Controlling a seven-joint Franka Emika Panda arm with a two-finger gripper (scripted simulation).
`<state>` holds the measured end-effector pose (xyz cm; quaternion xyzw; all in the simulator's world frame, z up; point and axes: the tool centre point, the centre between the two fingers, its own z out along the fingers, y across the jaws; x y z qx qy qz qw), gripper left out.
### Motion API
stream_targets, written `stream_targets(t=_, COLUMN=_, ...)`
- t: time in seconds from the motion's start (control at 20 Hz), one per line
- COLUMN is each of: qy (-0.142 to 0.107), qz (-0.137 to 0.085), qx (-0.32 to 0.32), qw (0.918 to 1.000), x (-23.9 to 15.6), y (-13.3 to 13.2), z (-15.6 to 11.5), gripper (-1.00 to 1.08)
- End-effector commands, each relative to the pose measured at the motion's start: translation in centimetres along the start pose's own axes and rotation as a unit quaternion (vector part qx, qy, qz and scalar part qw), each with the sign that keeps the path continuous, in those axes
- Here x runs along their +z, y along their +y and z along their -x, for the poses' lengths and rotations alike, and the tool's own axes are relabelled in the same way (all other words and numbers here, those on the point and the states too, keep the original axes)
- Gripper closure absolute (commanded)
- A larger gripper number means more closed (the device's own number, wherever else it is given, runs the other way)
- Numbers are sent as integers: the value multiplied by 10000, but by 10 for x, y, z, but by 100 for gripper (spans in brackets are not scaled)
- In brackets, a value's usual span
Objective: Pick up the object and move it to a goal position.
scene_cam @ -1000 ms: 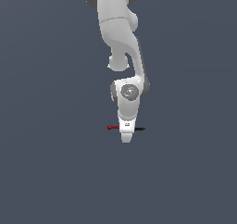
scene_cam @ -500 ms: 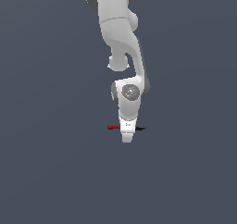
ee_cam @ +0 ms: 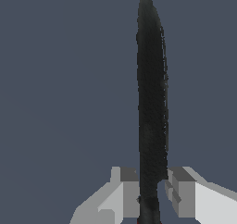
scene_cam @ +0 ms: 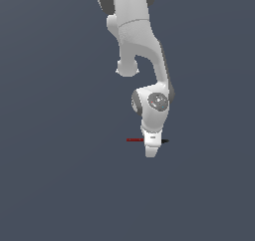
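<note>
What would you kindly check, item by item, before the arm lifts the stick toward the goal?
1. Stick lies between the jaws: ok, the wrist view shows its black end running through the gap.
2. Gripper low enough, at the stick's height: ok in the exterior view.
3. Jaws closed firmly on the stick: cannot tell; a slight gap seems to remain on one side.
4. Grasp near the stick's middle: ok, red and black ends stick out on either side.
5. Goal position marked: cannot tell, none visible.

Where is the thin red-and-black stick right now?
In the exterior view, the thin red-and-black stick lies level below centre, crossing behind the white gripper; its red end points to that view's left.
</note>
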<state>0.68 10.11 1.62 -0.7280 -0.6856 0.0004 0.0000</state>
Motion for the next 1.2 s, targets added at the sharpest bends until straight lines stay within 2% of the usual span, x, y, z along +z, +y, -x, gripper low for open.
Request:
stream_targets(t=0.0, qy=2, qz=2, qx=-1, qw=10000, x=-3, y=5, z=-22, gripper=108)
stream_targets(t=0.3, qy=4, qz=1, qx=1, qw=10000, x=-9, y=21, z=-78, gripper=108)
stream_targets(t=0.55, qy=5, qz=1, qx=3, qw=10000, x=-13, y=30, z=-110, gripper=108)
stream_targets(t=0.85, qy=5, qz=1, qx=3, qw=10000, x=-15, y=37, z=-130, gripper=108)
stream_targets(t=1.15, qy=5, qz=1, qx=3, qw=10000, x=-16, y=39, z=-136, gripper=108)
